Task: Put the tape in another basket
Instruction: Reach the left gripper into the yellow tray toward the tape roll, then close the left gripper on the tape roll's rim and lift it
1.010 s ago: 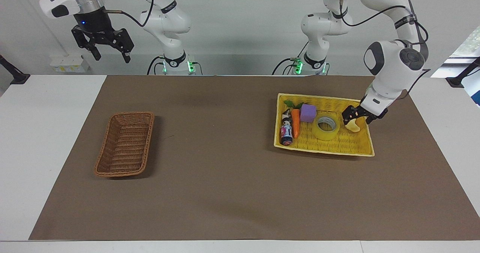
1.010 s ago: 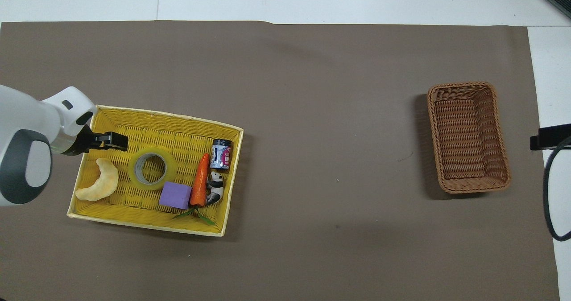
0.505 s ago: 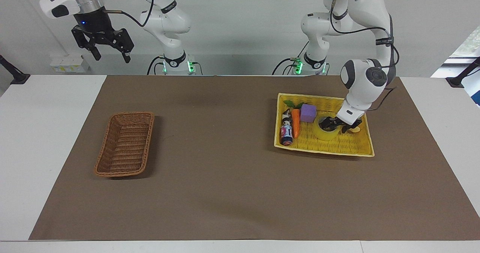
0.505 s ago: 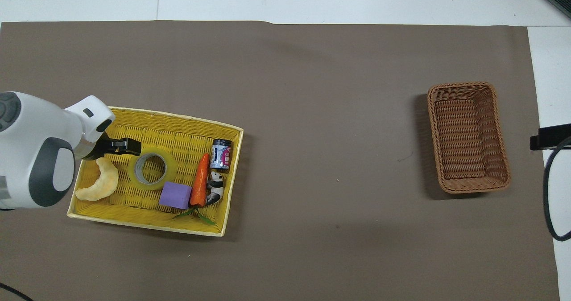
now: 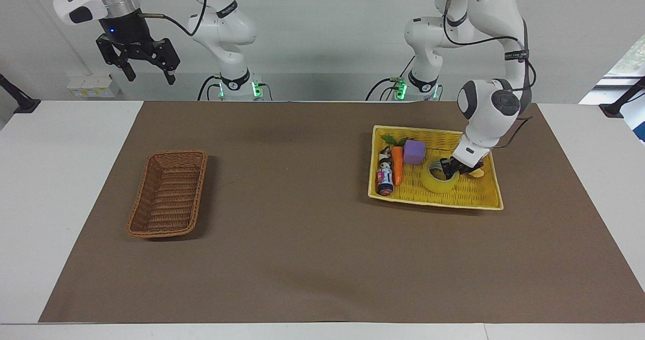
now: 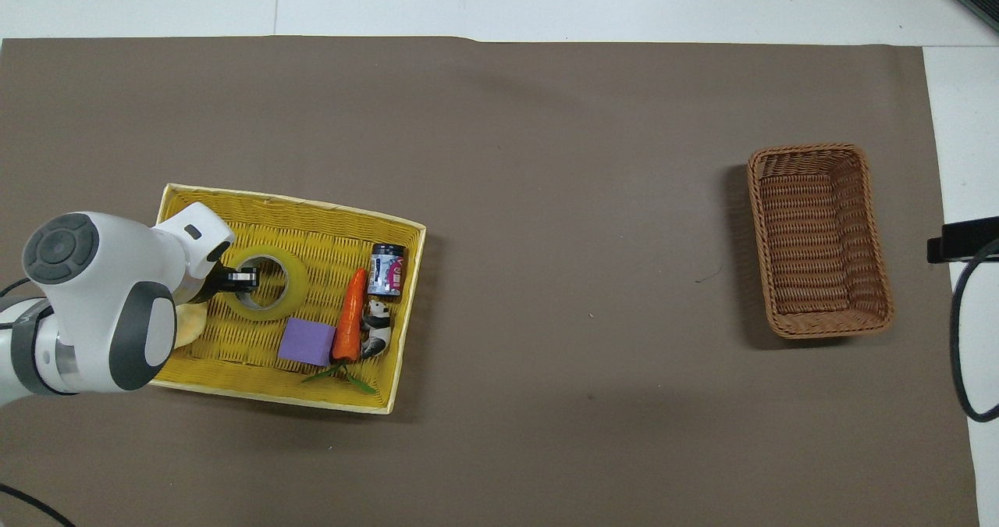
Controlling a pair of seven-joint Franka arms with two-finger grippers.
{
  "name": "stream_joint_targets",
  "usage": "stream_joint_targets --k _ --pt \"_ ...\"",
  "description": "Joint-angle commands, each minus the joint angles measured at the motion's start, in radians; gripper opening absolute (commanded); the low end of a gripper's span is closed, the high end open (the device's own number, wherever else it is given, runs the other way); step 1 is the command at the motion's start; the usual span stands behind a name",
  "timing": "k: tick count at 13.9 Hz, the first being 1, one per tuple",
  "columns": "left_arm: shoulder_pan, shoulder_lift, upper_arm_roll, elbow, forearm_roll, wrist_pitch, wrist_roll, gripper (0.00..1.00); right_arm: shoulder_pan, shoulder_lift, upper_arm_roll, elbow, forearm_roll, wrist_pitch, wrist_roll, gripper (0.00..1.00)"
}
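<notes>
Scene: While the right arm waits, the left arm works in the yellow tray-basket [image 5: 488,202] at the left arm's end of the brown mat [image 5: 302,259].
Left gripper: the left gripper [image 5: 450,168] is down at the tape [image 5: 436,185], one finger inside the ring's hole and one outside its wall, as the overhead view also shows [image 6: 243,278]; the fingers look pressed on the wall, though from this range a small gap cannot be ruled out.
Tape: it lies flat in the tray-basket [image 6: 234,375], hole upward [image 6: 285,297], beside the purple block [image 5: 414,151].
Tray contents: an orange carrot [image 5: 397,163], a panda figure [image 6: 378,332], a small can [image 6: 388,269] and a pale crescent toy [image 5: 476,172], mostly hidden by the arm.
Dark wicker basket: the dark wicker basket [image 5: 169,194] sits near the right arm's edge of the mat, well apart from the tray-basket [image 6: 819,238].
Right gripper: the right gripper [image 5: 148,70] hangs high with fingers spread, over the table's side, beyond the dark wicker basket.
</notes>
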Motion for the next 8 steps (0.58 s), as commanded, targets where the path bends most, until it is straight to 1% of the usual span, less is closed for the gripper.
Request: stream_joint_targets --k 1,4,7,8 --pt "-0.008 -0.020 0.010 0.102 0.002 -0.135 -0.005 0.00 -0.007 -0.016 0.002 -0.019 0.005 0.013 -0.021 1.00" --pt "-0.006 -0.021 0.010 0.260 0.002 -0.325 -0.006 0.00 -0.007 -0.016 0.002 -0.019 0.003 0.014 -0.021 1.00" --pt "-0.008 -0.023 0.010 0.407 0.002 -0.481 -0.006 0.00 -0.007 -0.016 0.002 -0.019 0.003 0.013 -0.021 1.00" --pt "-0.008 -0.029 0.005 0.435 0.002 -0.535 -0.005 0.00 -0.007 -0.016 0.002 -0.019 0.005 0.013 -0.021 1.00"
